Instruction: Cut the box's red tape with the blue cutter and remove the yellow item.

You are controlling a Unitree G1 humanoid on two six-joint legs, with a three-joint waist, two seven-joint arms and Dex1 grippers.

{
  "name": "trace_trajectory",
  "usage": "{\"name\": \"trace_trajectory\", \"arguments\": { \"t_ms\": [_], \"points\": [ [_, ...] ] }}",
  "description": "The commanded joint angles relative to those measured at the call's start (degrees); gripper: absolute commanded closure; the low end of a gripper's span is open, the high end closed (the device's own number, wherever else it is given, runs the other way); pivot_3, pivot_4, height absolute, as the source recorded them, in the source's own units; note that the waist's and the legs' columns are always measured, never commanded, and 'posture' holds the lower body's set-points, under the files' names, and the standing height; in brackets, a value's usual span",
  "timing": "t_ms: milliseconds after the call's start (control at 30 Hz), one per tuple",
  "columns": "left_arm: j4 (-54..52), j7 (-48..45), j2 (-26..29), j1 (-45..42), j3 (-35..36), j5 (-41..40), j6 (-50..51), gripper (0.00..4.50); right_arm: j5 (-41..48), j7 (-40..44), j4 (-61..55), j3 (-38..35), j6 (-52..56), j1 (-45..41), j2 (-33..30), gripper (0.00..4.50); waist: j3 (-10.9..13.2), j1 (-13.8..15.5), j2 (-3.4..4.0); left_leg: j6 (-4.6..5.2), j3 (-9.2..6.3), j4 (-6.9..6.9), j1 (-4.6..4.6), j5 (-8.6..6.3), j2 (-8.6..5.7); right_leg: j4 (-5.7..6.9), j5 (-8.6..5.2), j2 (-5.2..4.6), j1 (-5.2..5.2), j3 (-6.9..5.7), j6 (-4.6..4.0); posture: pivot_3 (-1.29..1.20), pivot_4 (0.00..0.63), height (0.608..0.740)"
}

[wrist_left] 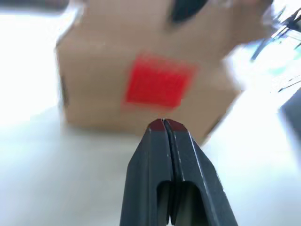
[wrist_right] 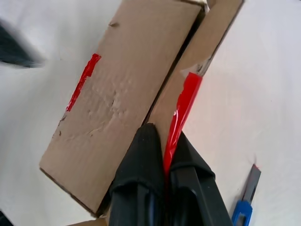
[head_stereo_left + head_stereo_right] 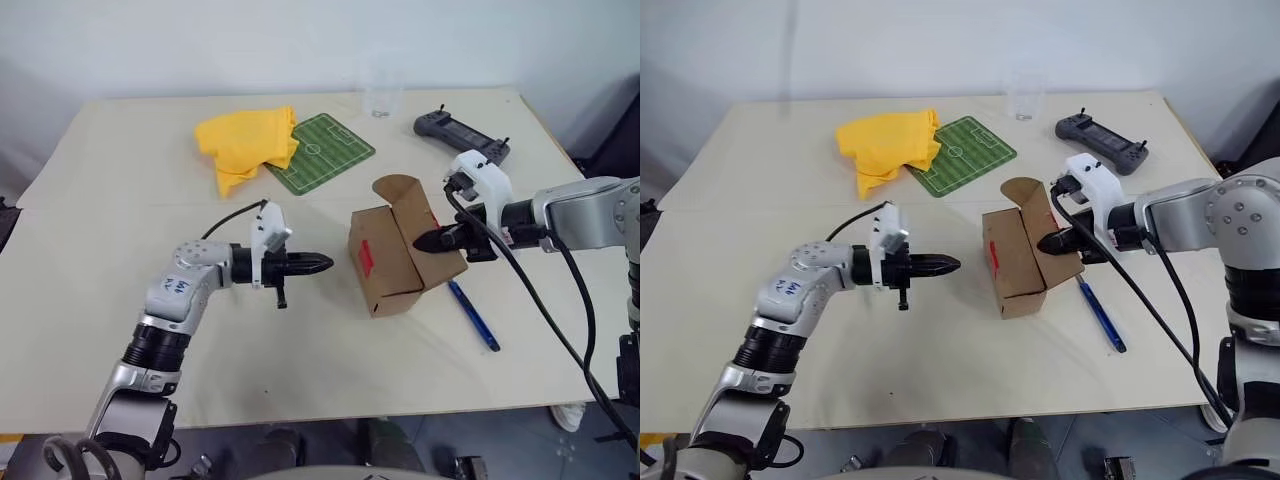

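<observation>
The brown box [image 3: 395, 265] stands at the table's middle with its lid flap [image 3: 412, 205] raised. A patch of red tape [image 3: 366, 256] sits on the side facing my left gripper [image 3: 325, 264], which is shut, empty and points level at that patch from a short gap away. My right gripper [image 3: 420, 241] is shut on the flap's edge, and a strip of red tape [image 2: 186, 101] runs between its fingers. The blue cutter [image 3: 474, 316] lies on the table just right of the box. The yellow item is in plain view.
A big yellow cloth [image 3: 248, 145] and a green football-pitch mat [image 3: 320, 152] lie behind the box. A clear glass [image 3: 383, 90] and a black controller [image 3: 462, 133] sit at the back right. The table's front edge is near my arms.
</observation>
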Motion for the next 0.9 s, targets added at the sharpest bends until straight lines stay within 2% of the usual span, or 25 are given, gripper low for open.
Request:
{"name": "trace_trajectory", "arguments": {
  "t_ms": [33, 233, 400, 600, 900],
  "points": [
    [-2.39, 4.65, -5.68, -3.00, -1.01, -1.00, -0.44, 4.50, -1.58, -1.97, 0.89, 1.02, 0.69, -0.23, 1.59, 4.47, 0.00, 0.12, -0.02, 0.03, -0.04, 0.14, 0.00, 0.00, -0.07, 0.00, 0.00, -0.03, 0.10, -0.08, 0.00, 0.00, 0.150, 0.740],
    [5.27, 13.21, -12.97, -5.22, -4.99, 7.93, -9.64, 4.50, -2.01, -2.90, 1.35, 1.54, 0.69, -0.56, 2.76, 4.47, 0.00, -0.16, -0.02, -0.01, 0.02, 0.25, 0.02, 0.01, 0.00, 0.06, 0.02, 0.03, 0.09, -0.08, 0.03, 0.00, 0.150, 0.740],
    [10.64, 15.13, -15.12, -6.32, -8.26, 13.59, -15.70, 4.50, -1.00, -3.14, 0.79, 2.06, 0.69, -0.57, 3.80, 4.47, 0.00, -0.19, -0.02, -0.06, 0.06, 0.28, 0.04, 0.03, 0.01, 0.12, 0.02, 0.04, 0.08, -0.04, 0.04, 0.00, 0.150, 0.740],
    [13.07, 15.71, -14.25, -6.59, -10.81, 18.23, -17.65, 4.50, 0.00, -1.65, -0.44, 2.06, 0.69, -0.88, 3.70, 4.47, -0.01, -0.18, -0.01, -0.07, 0.07, 0.32, 0.08, 0.03, 0.01, 0.08, 0.02, 0.03, 0.08, 0.00, 0.03, 0.00, 0.150, 0.740],
    [9.86, 13.72, -6.03, -5.24, -14.15, 22.61, -12.31, 4.50, 1.63, 2.69, -1.68, 4.03, 0.69, -2.48, -1.63, 4.47, -0.02, -0.04, 0.01, -0.07, 0.05, 0.26, 0.09, 0.03, 0.02, 0.12, 0.01, 0.03, 0.08, -0.02, 0.02, 0.00, 0.150, 0.740]
  ]
}}
